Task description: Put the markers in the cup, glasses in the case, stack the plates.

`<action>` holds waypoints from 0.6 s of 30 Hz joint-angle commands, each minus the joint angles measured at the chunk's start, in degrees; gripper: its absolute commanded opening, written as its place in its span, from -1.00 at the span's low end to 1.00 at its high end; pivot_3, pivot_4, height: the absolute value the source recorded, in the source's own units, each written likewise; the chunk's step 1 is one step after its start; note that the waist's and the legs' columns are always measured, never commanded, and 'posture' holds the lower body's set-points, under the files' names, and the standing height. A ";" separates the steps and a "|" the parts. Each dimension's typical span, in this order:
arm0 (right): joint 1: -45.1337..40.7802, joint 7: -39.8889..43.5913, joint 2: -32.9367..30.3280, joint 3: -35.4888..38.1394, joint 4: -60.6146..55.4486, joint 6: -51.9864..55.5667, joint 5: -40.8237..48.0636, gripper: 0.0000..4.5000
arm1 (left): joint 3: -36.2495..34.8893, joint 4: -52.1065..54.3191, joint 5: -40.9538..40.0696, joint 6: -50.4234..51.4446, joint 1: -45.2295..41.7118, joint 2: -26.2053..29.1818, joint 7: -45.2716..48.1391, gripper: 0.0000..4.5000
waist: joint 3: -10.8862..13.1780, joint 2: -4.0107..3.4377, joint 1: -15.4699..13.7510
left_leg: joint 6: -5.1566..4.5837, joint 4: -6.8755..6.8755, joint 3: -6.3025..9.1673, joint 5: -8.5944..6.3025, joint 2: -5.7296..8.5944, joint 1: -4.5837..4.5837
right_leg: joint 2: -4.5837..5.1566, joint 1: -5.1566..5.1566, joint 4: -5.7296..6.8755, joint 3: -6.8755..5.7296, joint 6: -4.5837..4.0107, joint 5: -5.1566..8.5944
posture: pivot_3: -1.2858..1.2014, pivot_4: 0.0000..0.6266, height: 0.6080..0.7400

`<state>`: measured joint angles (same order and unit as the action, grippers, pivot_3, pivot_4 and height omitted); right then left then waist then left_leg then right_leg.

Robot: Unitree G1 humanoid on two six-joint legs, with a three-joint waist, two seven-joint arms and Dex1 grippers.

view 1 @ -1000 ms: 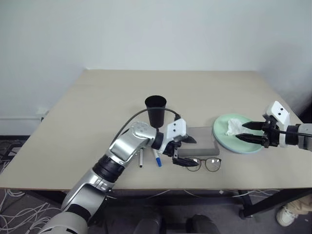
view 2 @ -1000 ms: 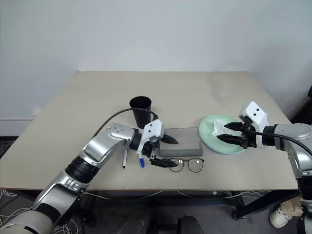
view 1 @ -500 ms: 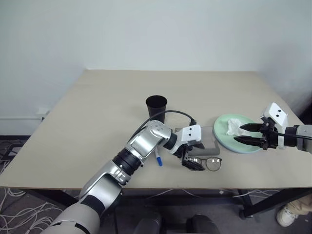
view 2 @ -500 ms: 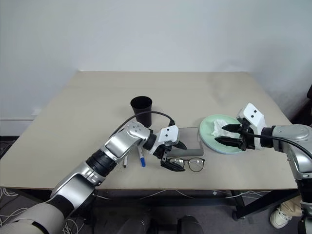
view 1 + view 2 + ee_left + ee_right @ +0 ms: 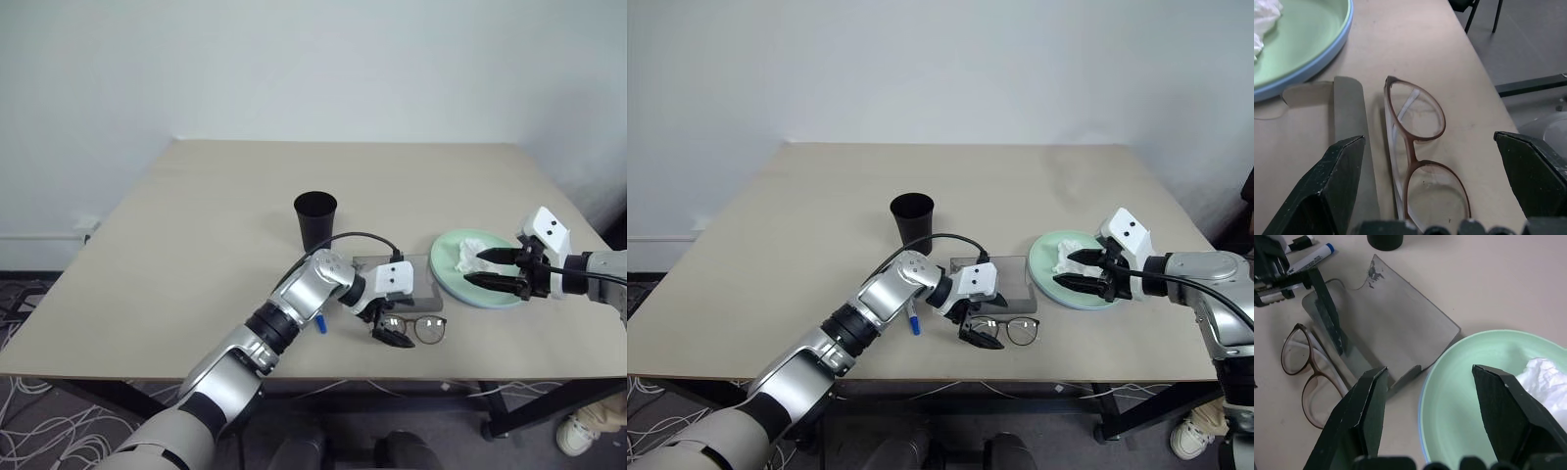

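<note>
A: Reaching for the glasses (image 5: 409, 329) is judged to be the step in hand. They are found folded at the near edge of the table (image 5: 196, 235), just in front of the case (image 5: 1004, 280), and are not yet lifted.

B: Left end effector (image 5: 981, 323)?

A: Spread wide, nothing pinched. In the left wrist view the frame is seen between the two fingers (image 5: 1332, 183), lying ahead of them and slightly below, one finger over the case side and the other toward the table edge.

B: Long axis of the frame?

A: Lens to lens it runs along the table's near edge, parallel to the long side of the case. As seen from the left wrist, that axis is aligned roughly with the direction the end effector points, so the fingers would close across the frame's short way, near the bridge. That is a judgement only.

B: Which arm is nearer?

A: The left, clearly; contact with the frame cannot be told. The right end effector (image 5: 495, 269) is held well apart from the glasses, spread over the green plate (image 5: 446, 264), above the crumpled tissue (image 5: 472, 255), pinching nothing.

B: Other items?

A: A blue-capped marker (image 5: 1312, 257) is noted on the table beside the left forearm. The cup (image 5: 314, 220) is standing upright behind the case.
</note>
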<state>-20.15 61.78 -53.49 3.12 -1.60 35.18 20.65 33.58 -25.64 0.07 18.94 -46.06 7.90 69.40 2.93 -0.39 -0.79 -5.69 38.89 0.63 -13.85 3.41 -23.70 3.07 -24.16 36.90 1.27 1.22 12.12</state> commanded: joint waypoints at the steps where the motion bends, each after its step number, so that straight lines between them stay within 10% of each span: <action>1: -1.63 -0.46 -0.31 1.14 -1.54 -0.03 0.42 0.31 | -0.18 -0.39 0.92 -1.56 -1.21 -0.92 -0.40 1.00 | 0.00 0.00 0.00 | 0.00 0.00 0.00 0.00 0.00 0.00 | 0.00 0.00 0.00 0.00 0.00 0.00 | 0.03 -1.00 0.86; 18: -1.34 -1.79 0.55 1.01 -2.04 0.35 0.50 0.33 | -0.19 -3.49 3.05 -2.02 -0.99 -2.86 -1.33 0.83 | -0.01 0.00 -0.02 | -0.02 0.10 0.00 0.00 0.00 0.01 | 0.01 0.06 0.00 -0.01 0.05 -0.06 | 0.03 -1.00 0.86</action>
<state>-20.15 60.22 -52.99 3.12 -1.76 35.69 20.66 33.15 -28.72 2.14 17.01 -46.07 5.22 68.13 2.92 -0.40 -0.81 -5.71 39.00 0.63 -13.85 3.41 -23.69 3.07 -24.10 36.91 1.26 1.27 12.06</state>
